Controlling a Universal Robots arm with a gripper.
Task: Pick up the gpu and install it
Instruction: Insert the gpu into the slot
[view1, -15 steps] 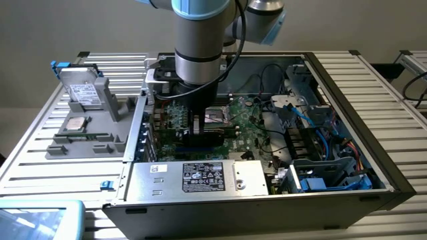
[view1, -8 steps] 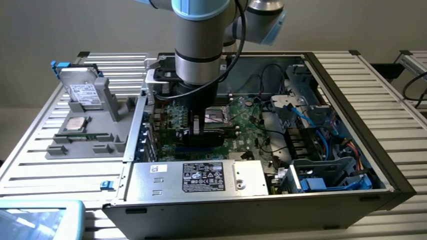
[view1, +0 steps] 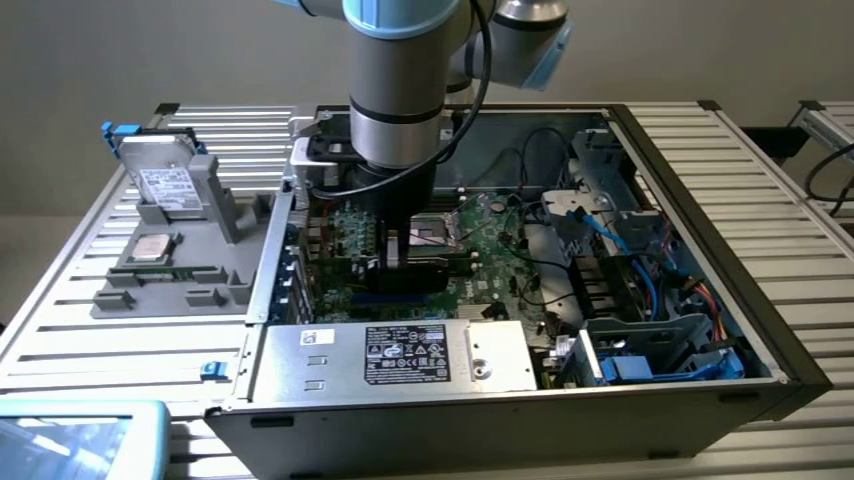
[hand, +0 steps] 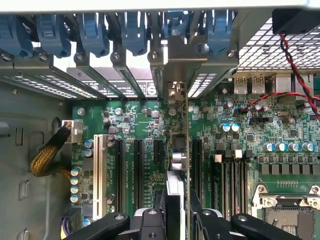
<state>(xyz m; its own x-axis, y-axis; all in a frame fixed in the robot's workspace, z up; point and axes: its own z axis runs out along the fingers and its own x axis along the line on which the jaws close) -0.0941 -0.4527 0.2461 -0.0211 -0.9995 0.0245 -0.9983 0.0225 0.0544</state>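
Observation:
The gpu appears edge-on in the wrist view, standing upright over the green motherboard between the black expansion slots. Its metal bracket reaches the rear slot openings under the blue latches. My gripper is shut on the card, one finger on each face. In the exterior view the gripper is low inside the open computer case, and the dark card sits just above the board. Whether the card's edge is seated in a slot cannot be made out.
A power supply lies along the case front. Blue cables and drive bays crowd the exterior view's right. A grey fixture outside the case holds a hard drive and a processor chip. Red-black wires and a yellow cable flank the slots.

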